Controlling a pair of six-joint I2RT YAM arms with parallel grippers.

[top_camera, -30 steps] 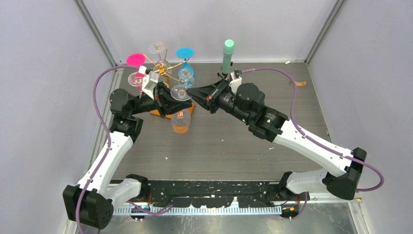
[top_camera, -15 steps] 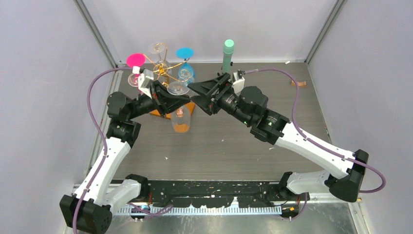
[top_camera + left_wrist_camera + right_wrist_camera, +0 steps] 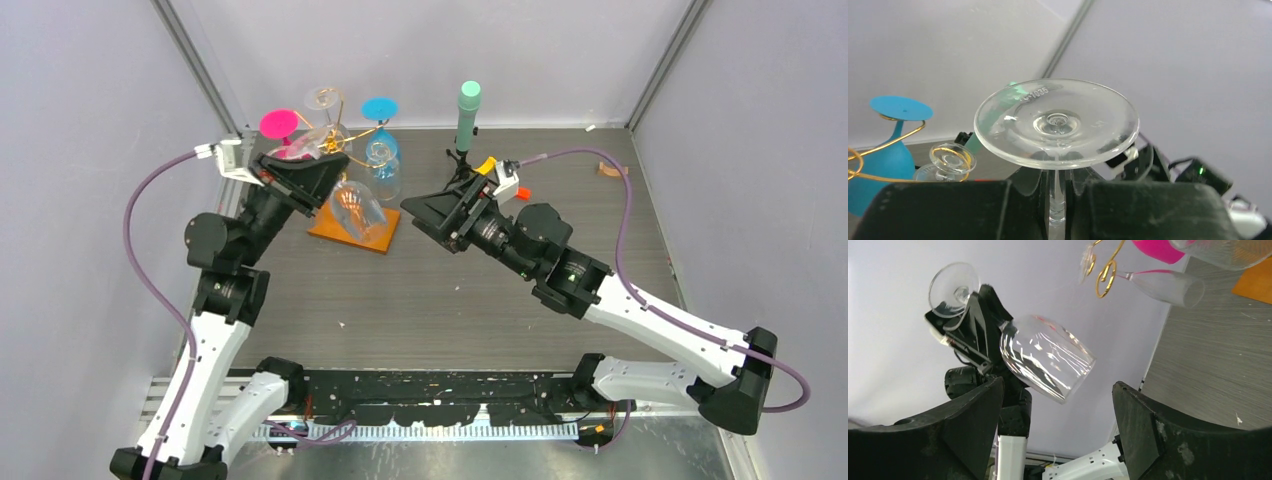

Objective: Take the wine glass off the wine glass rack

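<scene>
Wine glass [image 3: 357, 210] now off rack [image 3: 330, 230], left gripper [image 3: 1057, 210] clenched on its stem, right gripper [image 3: 428, 220] released beside, one pink glass [image 3: 279, 123], one blue glass [image 3: 381, 150] hanging

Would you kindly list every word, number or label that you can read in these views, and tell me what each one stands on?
"C1035": raised lettering near the far edge of the foot of the clear wine glass, in the left wrist view; any character before the C is too blurred to read.
No other text can be read in any view.
</scene>
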